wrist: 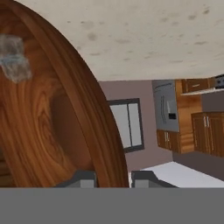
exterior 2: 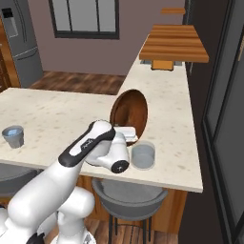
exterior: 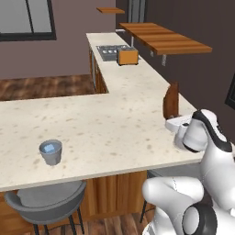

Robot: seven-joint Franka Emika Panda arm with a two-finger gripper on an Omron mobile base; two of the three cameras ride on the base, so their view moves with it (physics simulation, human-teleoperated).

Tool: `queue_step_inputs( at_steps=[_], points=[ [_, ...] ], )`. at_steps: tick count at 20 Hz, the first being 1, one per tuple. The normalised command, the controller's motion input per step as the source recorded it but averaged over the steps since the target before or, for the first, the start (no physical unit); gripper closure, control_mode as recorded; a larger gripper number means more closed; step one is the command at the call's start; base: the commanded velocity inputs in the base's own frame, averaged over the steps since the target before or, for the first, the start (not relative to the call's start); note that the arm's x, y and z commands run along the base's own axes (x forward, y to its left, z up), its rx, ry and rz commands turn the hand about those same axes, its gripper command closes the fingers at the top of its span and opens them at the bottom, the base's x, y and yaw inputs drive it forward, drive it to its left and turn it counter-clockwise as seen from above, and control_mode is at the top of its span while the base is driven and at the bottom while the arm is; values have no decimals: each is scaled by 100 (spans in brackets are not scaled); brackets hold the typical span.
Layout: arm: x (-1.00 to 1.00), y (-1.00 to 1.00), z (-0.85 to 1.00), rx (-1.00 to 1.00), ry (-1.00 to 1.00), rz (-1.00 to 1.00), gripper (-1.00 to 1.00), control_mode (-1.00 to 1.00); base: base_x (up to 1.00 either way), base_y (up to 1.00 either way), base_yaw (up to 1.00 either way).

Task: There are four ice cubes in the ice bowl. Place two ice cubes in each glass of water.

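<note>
Gripping the rim of the ice bowl (exterior 2: 129, 113), the gripper (wrist: 113, 178) is pinching it and tipping it on edge beside the near glass (exterior 2: 143, 156), with two ice cubes (wrist: 14, 57) visible inside; next seemingly calls for pouring cubes carefully, the far glass (exterior: 51, 152) standing well apart.

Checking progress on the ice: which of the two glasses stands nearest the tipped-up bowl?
The glass at the counter's near edge, right beside the tilted wooden bowl gripped by the pincer. The other glass stands far off, alone on the counter's left stretch.
</note>
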Motion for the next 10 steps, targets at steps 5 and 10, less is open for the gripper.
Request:
queue_step_inputs(
  at_steps=[5,10],
  points=[
    [-8,-19,19,13,-14,0,100,-100,0,0,0],
    [-11,-22,8,13,-16,0,100,-100,0,0,0]
  ],
)
